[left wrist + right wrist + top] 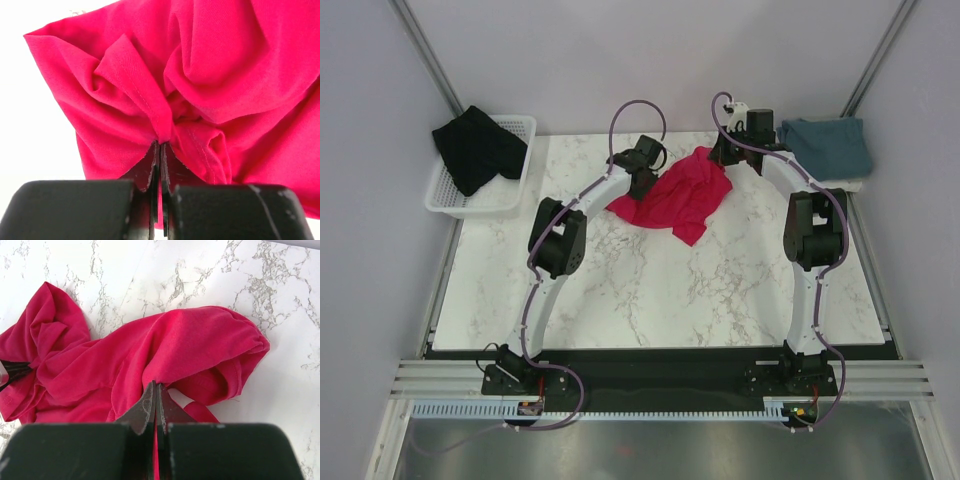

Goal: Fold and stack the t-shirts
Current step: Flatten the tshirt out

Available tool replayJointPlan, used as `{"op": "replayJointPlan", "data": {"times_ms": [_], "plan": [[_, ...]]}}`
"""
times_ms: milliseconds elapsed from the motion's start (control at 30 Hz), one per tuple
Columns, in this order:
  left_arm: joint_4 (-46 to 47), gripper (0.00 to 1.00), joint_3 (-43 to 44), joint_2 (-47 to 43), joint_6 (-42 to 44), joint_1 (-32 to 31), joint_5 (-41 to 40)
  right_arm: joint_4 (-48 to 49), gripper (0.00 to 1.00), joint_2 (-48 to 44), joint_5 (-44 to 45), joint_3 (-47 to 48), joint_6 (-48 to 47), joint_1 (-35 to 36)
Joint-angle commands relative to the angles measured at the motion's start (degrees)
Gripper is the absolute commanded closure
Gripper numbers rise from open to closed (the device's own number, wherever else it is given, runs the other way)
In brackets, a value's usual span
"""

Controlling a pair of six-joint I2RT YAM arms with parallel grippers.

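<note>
The crimson red t-shirt (678,197) lies crumpled at the back middle of the marble table. My left gripper (642,178) is shut on a pinch of its cloth at its left edge; in the left wrist view the red t-shirt (210,75) bunches into the closed fingertips (161,145). My right gripper (722,152) is shut on the shirt's upper right part, the red cloth (165,355) gathered into its tips (156,385). The blue-grey t-shirt (828,146) lies at the back right corner. The black t-shirt (475,148) hangs over the basket's rim.
A white wire basket (505,195) stands at the back left of the table. The marble tabletop (650,290) stretches toward the arm bases. Grey walls close in on both sides.
</note>
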Motion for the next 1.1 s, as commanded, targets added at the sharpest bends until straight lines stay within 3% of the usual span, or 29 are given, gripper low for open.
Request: {"op": "replayJointPlan", "data": {"times_ms": [0,367,567,767,900,1000,1067], "plan": [[0.97,0.98,2.23,-6.46,0.3,-0.09,0.25,1.27,1.0,-4.73,0.58,0.26,0.27,-0.18],[-2.72,0.98,-2.42,-26.68,-1.55,2.64,4.29,-0.05,1.0,-13.08,2.16,-0.35,1.41,-0.88],[-2.81,0.98,-9.18,-41.71,0.82,4.66,5.17,-1.37,1.0,-22.48,1.55,-3.95,2.9,-1.76],[-4.65,0.98,-17.62,-54.79,3.81,4.75,5.34,-3.12,1.0,-36.88,-1.43,-13.78,9.85,-4.13],[-9.13,0.98,-23.77,-64.54,3.47,4.66,9.65,-8.38,1.0,-53.38,-5.64,-24.32,11.61,-4.04],[-10.98,0.98,-29.13,-69.22,1.09,4.75,8.87,-16.47,1.0,-58.95,-10.39,-27.93,11.96,-3.78],[-10.2,0.98,-34.64,-69.76,0.13,5.1,7.56,-17.1,1.0,-60.37,-8.31,-31.19,14.31,-4.3]]}}
